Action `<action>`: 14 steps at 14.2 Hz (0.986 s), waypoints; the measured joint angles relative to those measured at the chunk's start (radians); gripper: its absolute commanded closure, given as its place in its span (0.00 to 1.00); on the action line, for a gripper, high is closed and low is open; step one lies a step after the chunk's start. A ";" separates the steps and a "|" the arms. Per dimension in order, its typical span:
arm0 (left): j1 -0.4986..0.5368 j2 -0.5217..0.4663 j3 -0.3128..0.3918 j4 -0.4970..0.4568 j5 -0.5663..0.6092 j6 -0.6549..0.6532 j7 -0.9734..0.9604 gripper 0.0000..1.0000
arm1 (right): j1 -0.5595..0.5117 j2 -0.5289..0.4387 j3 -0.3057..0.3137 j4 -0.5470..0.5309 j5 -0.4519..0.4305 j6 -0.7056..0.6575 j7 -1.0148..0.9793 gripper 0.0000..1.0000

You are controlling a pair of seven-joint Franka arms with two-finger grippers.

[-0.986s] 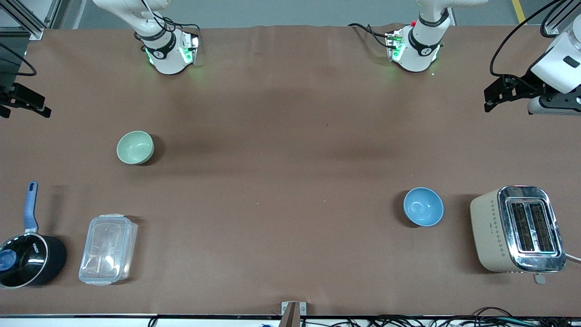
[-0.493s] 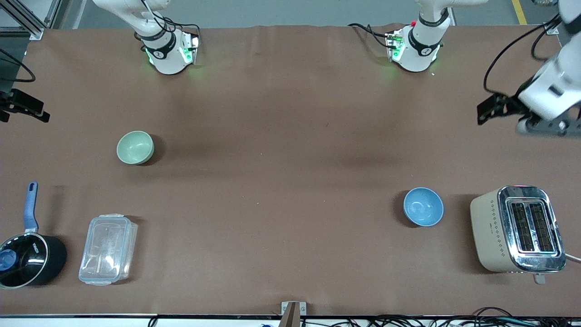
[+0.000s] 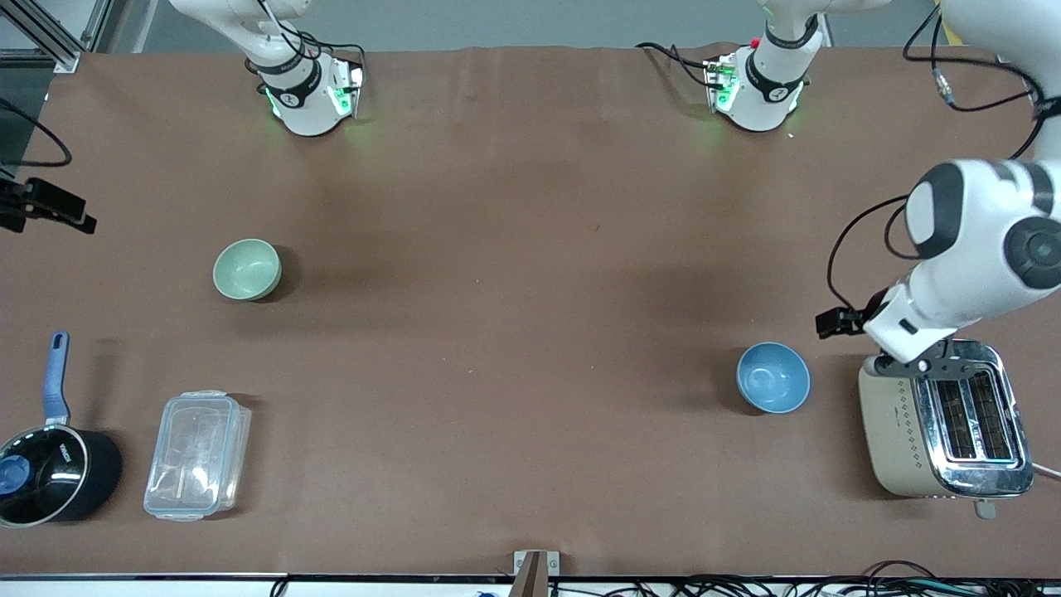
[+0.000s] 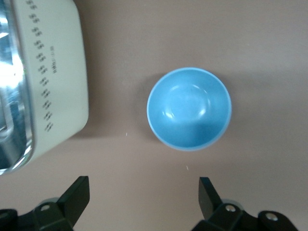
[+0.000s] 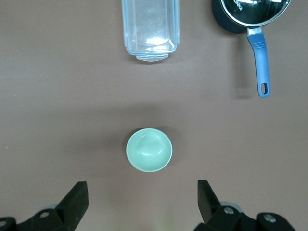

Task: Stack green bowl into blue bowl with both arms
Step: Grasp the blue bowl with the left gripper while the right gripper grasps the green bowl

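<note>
The left tool point(image 4: 142, 202) hung released above the desk point(image 3: 514, 332) by the blue bowl point(image 3: 773, 377); the right tool point(image 5: 139, 204), also released, waited above the green bowl point(image 3: 247, 269).

Two bits of lettering show: a short white brand word on the glass lid of the black saucepan point(image 3: 50, 477) and a small printed label on the toaster's side (both too small to make out). No other readable text appears.
</note>
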 measured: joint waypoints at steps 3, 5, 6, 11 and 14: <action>0.008 0.098 0.000 -0.005 0.000 0.103 -0.013 0.00 | -0.005 0.018 -0.075 -0.155 0.030 0.164 -0.114 0.01; 0.007 0.150 0.000 -0.005 0.000 0.149 -0.013 0.07 | -0.010 0.033 -0.140 -0.267 0.105 0.270 -0.221 0.01; 0.005 0.168 -0.001 -0.004 0.000 0.169 -0.014 0.15 | -0.014 0.041 -0.162 -0.319 0.133 0.321 -0.262 0.01; 0.010 0.242 0.000 0.000 0.000 0.269 -0.016 0.63 | -0.008 0.089 -0.170 -0.517 0.154 0.528 -0.292 0.02; 0.010 0.288 -0.001 0.020 0.000 0.287 -0.031 0.96 | -0.002 0.142 -0.168 -0.566 0.154 0.566 -0.292 0.04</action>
